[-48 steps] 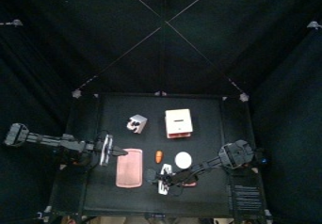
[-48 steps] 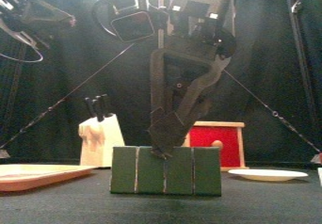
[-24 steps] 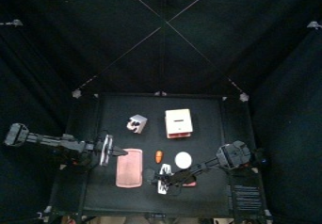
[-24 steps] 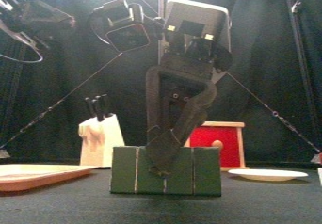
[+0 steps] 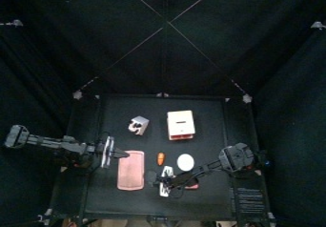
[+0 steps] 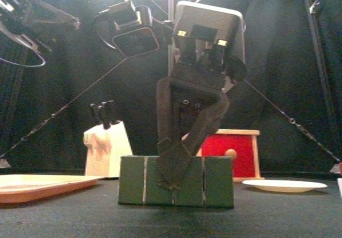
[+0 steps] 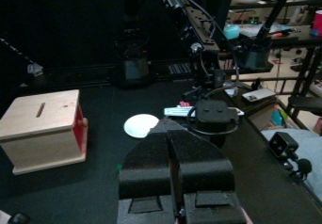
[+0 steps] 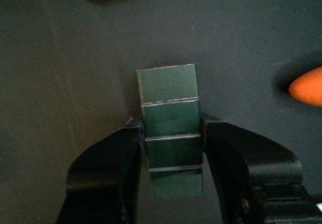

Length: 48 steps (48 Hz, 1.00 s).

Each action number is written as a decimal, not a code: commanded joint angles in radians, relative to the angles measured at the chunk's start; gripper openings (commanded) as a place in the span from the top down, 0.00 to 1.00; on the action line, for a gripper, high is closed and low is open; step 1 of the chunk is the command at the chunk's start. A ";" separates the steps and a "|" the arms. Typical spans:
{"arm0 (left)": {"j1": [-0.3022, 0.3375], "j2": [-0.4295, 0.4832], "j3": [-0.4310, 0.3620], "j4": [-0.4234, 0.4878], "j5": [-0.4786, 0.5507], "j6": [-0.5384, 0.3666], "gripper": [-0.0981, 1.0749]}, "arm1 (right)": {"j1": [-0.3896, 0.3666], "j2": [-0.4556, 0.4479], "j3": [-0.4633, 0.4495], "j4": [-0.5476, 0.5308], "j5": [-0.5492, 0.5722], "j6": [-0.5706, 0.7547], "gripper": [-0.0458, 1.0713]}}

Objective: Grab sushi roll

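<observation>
The right claw (image 8: pixel 174 152) is straddling the sushi roll (image 8: pixel 170 115), jaws apart; the left claw (image 7: pixel 176 167) is sitting pressed together.

Sushi roll (image 6: pixel 177 182) in the table's front middle part — wooden box (image 6: pixel 230 152) behind (knife block (image 6: pixel 107 149) further left)

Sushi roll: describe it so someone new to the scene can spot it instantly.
Start at the black table and go to its front middle part, where the right gripper comes down. Between its two black jaws sits the sushi roll, a dark green block scored into segments. Its neighbours differ: a flat pink tray, a white oval plate and a small orange piece.
</observation>
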 commanded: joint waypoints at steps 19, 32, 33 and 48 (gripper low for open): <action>0.002 0.003 -0.011 0.002 -0.009 0.002 0.93 | 0.003 -0.104 -0.014 0.002 0.002 0.003 0.42; 0.003 0.003 -0.009 0.002 -0.011 0.000 0.93 | 0.003 -0.103 -0.012 0.003 0.000 0.003 0.42; 0.003 0.003 -0.009 -0.002 -0.009 0.000 0.93 | 0.003 -0.103 -0.014 0.002 0.000 0.003 0.42; 0.003 0.003 -0.003 -0.002 -0.011 0.000 0.93 | -0.003 -0.106 -0.012 -0.003 0.000 0.003 0.42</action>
